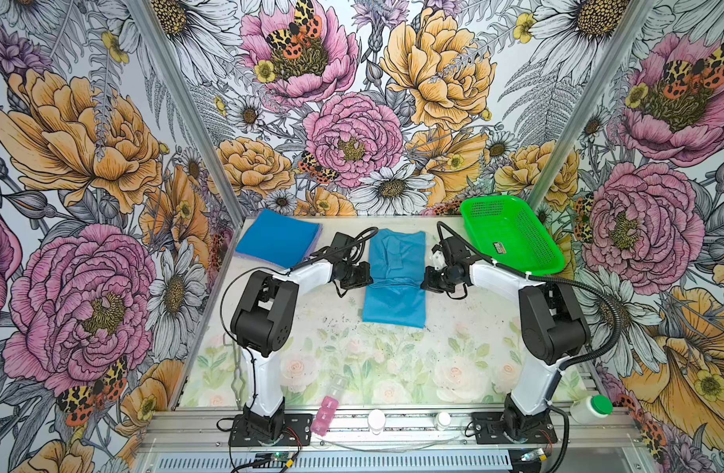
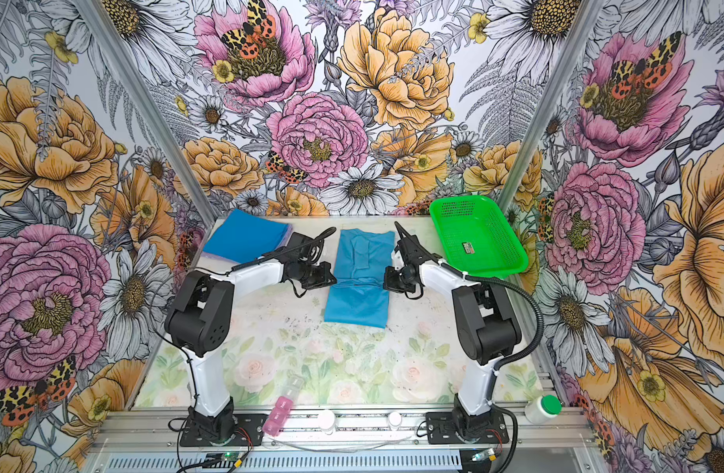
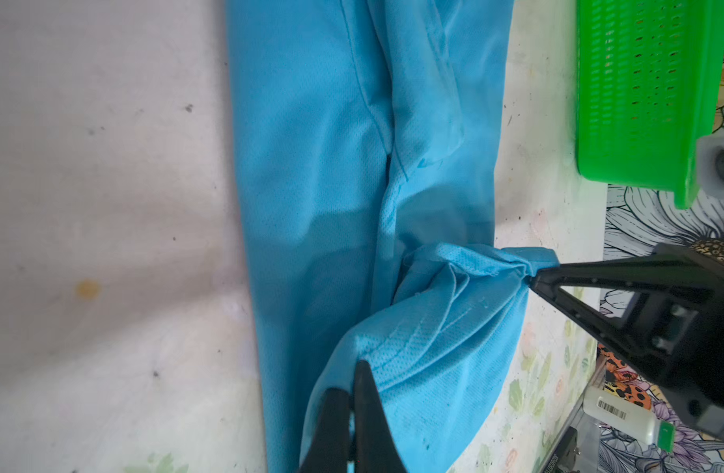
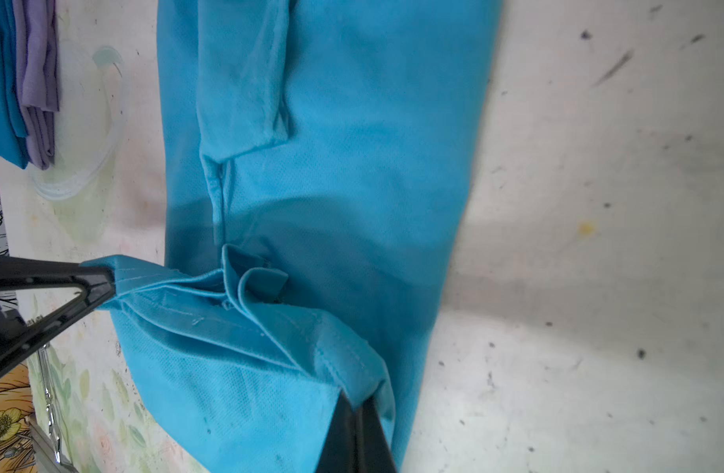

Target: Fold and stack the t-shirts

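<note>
A teal-blue t-shirt (image 1: 395,305) (image 2: 356,305) lies as a long strip down the middle of the table in both top views, sleeves folded in at its far end. My left gripper (image 1: 367,279) (image 3: 354,370) is shut on one corner of its stitched hem (image 3: 430,327). My right gripper (image 1: 425,282) (image 4: 354,403) is shut on the other corner. The hem is held raised and bunched over the middle of the strip (image 4: 352,164). A stack of folded t-shirts sits at the back left, deep blue (image 1: 276,241) over lavender (image 4: 36,82).
A green mesh basket (image 1: 524,237) stands at the back right, a small label inside. Along the front rail are a pink pill box (image 1: 325,413), two small white bottles (image 1: 376,419) and a green-capped white bottle (image 1: 592,407).
</note>
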Robot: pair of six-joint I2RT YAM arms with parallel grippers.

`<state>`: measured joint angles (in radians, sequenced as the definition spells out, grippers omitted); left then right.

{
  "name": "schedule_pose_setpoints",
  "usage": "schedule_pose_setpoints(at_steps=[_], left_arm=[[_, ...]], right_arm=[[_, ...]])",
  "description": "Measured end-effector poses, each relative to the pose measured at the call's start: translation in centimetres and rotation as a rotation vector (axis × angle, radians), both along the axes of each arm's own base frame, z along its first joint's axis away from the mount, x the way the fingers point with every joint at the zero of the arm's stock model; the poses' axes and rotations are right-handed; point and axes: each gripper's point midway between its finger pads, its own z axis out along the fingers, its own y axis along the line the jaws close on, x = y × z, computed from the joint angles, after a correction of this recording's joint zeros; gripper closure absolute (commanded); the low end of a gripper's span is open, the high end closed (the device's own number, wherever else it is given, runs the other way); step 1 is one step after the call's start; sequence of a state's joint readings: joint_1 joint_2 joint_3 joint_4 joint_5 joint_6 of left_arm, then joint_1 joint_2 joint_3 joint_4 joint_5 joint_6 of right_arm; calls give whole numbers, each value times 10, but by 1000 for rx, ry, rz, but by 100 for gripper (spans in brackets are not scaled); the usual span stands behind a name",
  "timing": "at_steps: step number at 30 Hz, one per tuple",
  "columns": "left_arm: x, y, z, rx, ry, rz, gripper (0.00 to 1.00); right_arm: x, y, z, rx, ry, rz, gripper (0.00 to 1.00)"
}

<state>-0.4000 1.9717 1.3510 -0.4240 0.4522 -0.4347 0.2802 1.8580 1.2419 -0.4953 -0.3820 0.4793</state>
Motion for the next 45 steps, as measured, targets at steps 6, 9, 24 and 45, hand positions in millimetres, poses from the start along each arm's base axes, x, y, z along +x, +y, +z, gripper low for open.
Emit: schedule_pose_setpoints(at_steps=[6, 9, 24, 45], left_arm=[[20, -6, 5, -28, -15, -3, 100], [27, -8, 5, -36, -20, -9, 100], [43, 5, 5, -79, -43, 12, 1], [-81, 85, 43, -182, -143, 181, 1]], right_arm=[[23, -6, -2, 25, -4, -16, 100], [30, -8, -6, 31, 1, -22, 100], [41, -6, 3, 29, -52, 18, 35], [42, 146, 11, 225, -94, 291, 25]])
